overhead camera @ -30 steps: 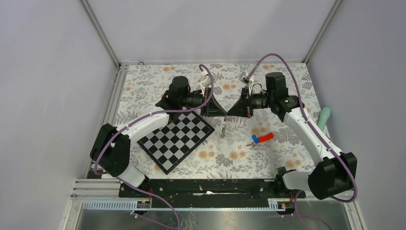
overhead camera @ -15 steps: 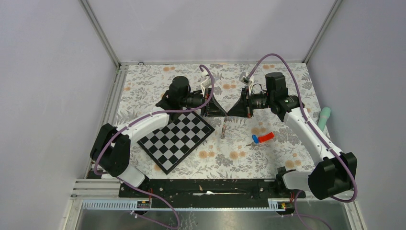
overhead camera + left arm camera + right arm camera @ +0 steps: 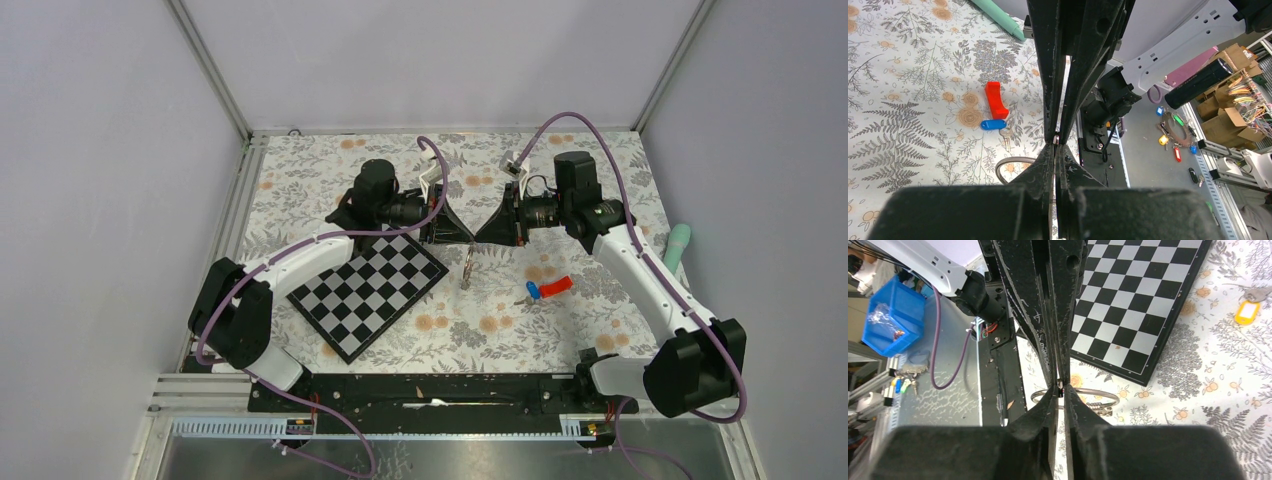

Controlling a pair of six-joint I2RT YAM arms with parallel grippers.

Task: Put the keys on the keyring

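The keyring [image 3: 468, 266] is a thin silver ring that hangs edge-on below the two gripper tips, above the floral cloth. My left gripper [image 3: 468, 238] and right gripper [image 3: 479, 238] meet tip to tip, and the left is shut on the ring's top while the right is just opening. In the left wrist view, part of the keyring [image 3: 1015, 161] shows left of my left gripper [image 3: 1055, 145]. In the right wrist view, the keyring [image 3: 1088, 391] with its clasp runs behind my right gripper [image 3: 1060, 388]. The blue-capped key [image 3: 532, 291] lies on the cloth to the right and also shows in the left wrist view [image 3: 993, 124]. The yellow-headed key [image 3: 1248, 311] lies beyond the chessboard.
A chessboard [image 3: 368, 290] lies left of the ring and fills the top of the right wrist view [image 3: 1133, 300]. A red piece [image 3: 556, 286] lies beside the blue key. A mint-green object [image 3: 678, 247] rests at the right edge.
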